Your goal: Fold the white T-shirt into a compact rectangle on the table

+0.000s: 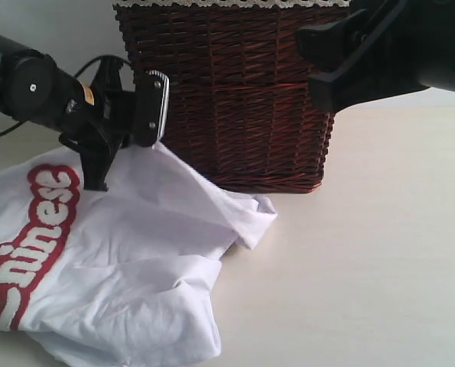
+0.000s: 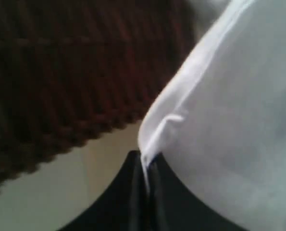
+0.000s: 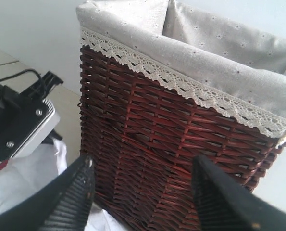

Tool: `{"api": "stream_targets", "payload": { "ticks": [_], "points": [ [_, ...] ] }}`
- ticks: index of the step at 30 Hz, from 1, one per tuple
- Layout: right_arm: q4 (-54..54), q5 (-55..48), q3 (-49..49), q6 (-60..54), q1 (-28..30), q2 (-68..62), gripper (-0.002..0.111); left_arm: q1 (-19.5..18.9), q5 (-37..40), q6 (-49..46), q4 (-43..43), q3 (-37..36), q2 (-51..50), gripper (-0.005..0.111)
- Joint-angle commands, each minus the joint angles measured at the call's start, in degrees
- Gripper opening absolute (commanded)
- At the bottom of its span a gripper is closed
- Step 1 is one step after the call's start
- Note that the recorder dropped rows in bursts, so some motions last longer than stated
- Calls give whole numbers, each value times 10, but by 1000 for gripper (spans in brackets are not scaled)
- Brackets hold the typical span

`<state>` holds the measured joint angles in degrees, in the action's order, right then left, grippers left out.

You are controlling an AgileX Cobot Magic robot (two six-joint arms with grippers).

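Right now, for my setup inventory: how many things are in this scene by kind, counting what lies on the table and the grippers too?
white T-shirt: 1
dark brown wicker basket: 1
grippers: 2 (left gripper shut on the shirt, right gripper open)
Total: 4

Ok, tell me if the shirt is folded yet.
Not folded: shirt lies rumpled on the table, one edge pinched in the left gripper.
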<state>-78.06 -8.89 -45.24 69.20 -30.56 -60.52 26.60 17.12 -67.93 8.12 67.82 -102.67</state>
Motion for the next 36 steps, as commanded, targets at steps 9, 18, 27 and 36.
{"api": "stream_targets", "payload": {
  "ticks": [9,18,27,36],
  "points": [
    [15,-2,3,-2,-1,3,58,-104,-231,275,1,5,-90,8],
    [16,-2,3,-2,-1,3,58,-120,-251,297,-63,5,-120,78],
    [15,2,3,-7,-1,3,58,8,214,329,-356,-167,89,38],
    [20,2,3,-6,-1,3,58,181,-9,448,-224,-332,58,60]
  ]
}}
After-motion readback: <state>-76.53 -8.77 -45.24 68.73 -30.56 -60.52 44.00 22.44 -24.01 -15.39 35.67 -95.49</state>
